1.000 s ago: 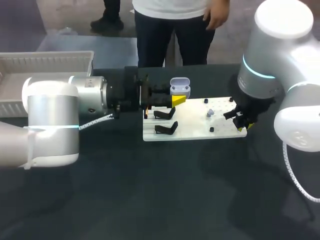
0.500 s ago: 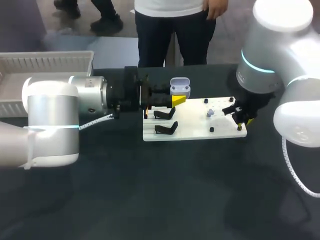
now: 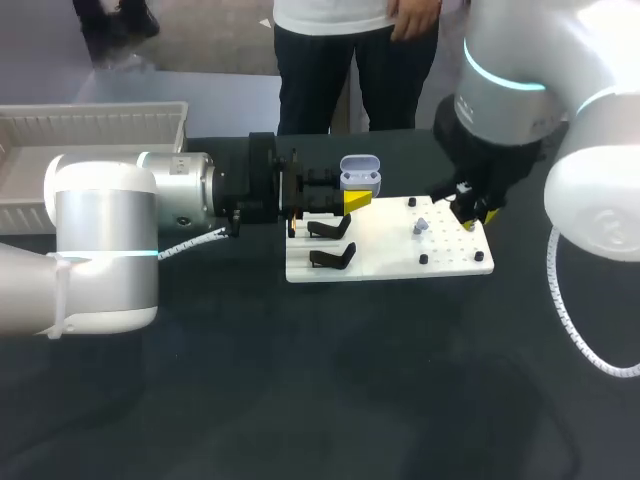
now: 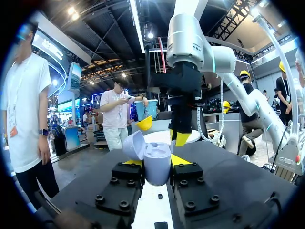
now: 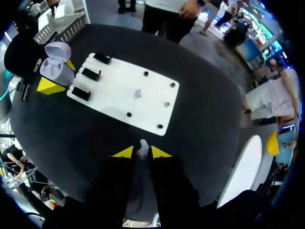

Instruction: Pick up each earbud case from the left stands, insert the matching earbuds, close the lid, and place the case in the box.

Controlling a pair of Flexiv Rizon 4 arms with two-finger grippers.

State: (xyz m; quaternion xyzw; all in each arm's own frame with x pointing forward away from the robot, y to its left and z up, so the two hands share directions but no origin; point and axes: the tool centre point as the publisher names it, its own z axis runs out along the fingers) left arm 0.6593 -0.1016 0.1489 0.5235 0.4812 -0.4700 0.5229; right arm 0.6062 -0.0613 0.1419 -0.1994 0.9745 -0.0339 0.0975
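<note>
"Jaws on the left gripper (image 4: 157,161), how are they set?"
"Closed on the open case (image 3: 360,176) from both sides, just beyond the stands (image 3: 331,228). One earbud (image 5: 141,144) is pinched in the right gripper (image 5: 142,152), over the board's (image 3: 385,262) right end."
"Progress?"
"Early. One case is lifted, lid up. Nothing is seated inside. A second earbud (image 3: 421,226) is left on the board. Insertion, lid closing and the box (image 3: 90,130) are judged not yet done."

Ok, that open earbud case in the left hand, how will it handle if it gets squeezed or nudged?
The earbud case looks like smooth rounded plastic, so it could slip in the left hand. Its raised lid probably swings on a hinge if bumped. It seems small and likely light.
</note>
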